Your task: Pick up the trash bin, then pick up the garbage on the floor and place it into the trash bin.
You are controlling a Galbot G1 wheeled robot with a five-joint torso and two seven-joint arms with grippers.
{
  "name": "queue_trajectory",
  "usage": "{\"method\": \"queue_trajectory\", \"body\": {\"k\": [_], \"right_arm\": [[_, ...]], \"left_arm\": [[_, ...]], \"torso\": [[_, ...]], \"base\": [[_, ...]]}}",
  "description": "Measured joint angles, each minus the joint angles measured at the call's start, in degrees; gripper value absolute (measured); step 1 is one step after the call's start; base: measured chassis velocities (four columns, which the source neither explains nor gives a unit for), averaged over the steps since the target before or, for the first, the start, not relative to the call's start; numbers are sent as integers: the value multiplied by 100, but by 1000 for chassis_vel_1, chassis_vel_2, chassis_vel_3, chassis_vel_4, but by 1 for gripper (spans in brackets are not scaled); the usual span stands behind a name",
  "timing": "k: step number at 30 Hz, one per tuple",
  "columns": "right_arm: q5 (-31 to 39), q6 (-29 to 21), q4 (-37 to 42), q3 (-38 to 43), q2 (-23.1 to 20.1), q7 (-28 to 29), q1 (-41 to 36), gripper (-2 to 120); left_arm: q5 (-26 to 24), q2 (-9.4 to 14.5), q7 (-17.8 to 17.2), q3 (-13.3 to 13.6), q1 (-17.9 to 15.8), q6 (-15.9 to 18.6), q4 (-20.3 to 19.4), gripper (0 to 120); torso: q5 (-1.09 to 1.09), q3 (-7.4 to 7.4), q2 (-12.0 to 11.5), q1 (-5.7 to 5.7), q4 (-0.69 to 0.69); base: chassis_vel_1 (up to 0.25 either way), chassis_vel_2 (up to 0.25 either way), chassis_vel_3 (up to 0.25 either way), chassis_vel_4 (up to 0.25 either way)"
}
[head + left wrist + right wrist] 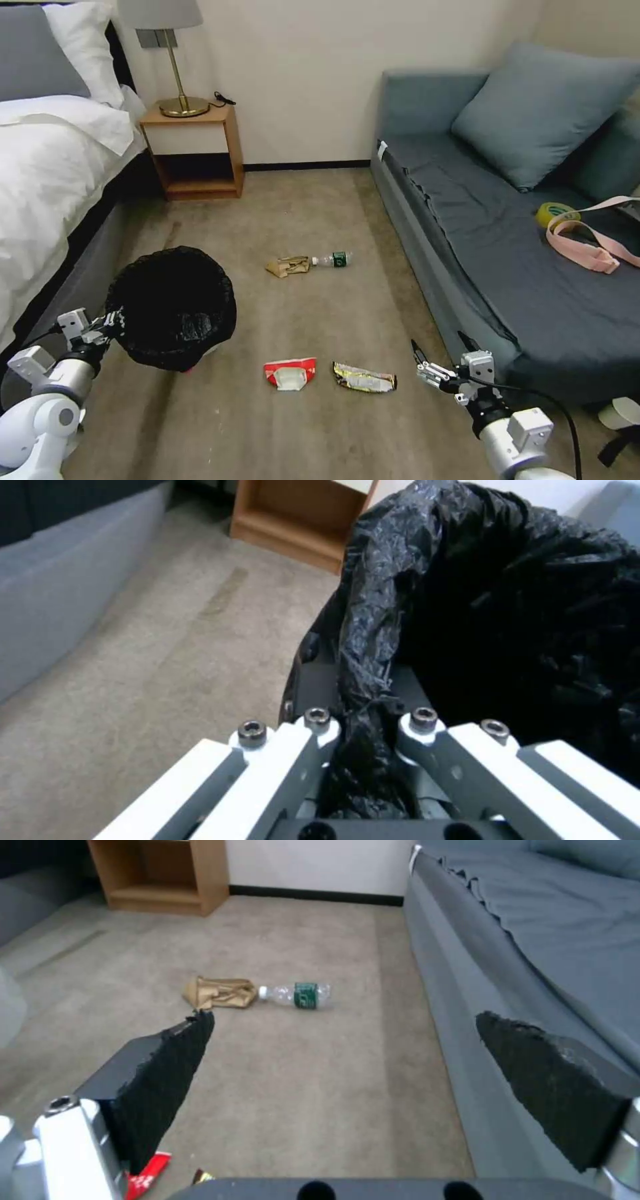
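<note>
The trash bin [175, 305], white with a crinkly black bag over its rim, is at the left beside the bed. My left gripper [110, 325] is shut on its near rim, and the left wrist view shows the bag [363, 700] pinched between the fingers. On the carpet lie a red-and-white wrapper [289, 373], a gold-black wrapper [365, 378], a crumpled brown paper bag [288, 267] and a small clear bottle [332, 259] with a green label. My right gripper [440, 350] is open and empty, to the right of the gold-black wrapper. The right wrist view looks over the paper bag [220, 993] and the bottle [297, 994].
A bed [47, 173] runs along the left, with a wooden nightstand [193, 150] and a lamp [175, 60] behind it. A blue-grey sofa [507, 260] lines the right side and holds a cushion, a yellow roll [557, 213] and a pink strap [590, 247]. Open carpet lies between them.
</note>
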Motion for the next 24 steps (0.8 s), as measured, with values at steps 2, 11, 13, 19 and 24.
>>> {"method": "queue_trajectory", "body": {"k": [2, 11, 13, 19, 24], "right_arm": [[-13, 17, -39, -13, -7, 2, -18, 100], [-56, 107, -65, 200, -41, 182, -239, 100], [-62, 127, -59, 270, -92, 218, -273, 100], [173, 22, -168, 330, -671, 325, -153, 100], [609, -121, -481, 289, -1551, 349, 69, 100]], "left_arm": [[14, 2, 20, 52, 48, -9, -36, 5], [40, 276, 41, 467, -18, -36, 17, 5], [45, 323, 52, 555, -51, -45, 45, 5], [197, 303, 91, 613, 120, -90, -68, 5], [523, 74, 158, 536, 199, -151, -123, 5]], "torso": [[0, 0, 0, 0, 0], [0, 0, 0, 0, -1], [0, 0, 0, 0, -3], [1, 0, 0, 0, 1], [2, 0, 0, 0, 0]], "base": [[-113, 127, 103, -104], [-54, 60, 40, -51], [0, 0, 0, 0], [0, 0, 0, 0], [0, 0, 0, 0]]}}
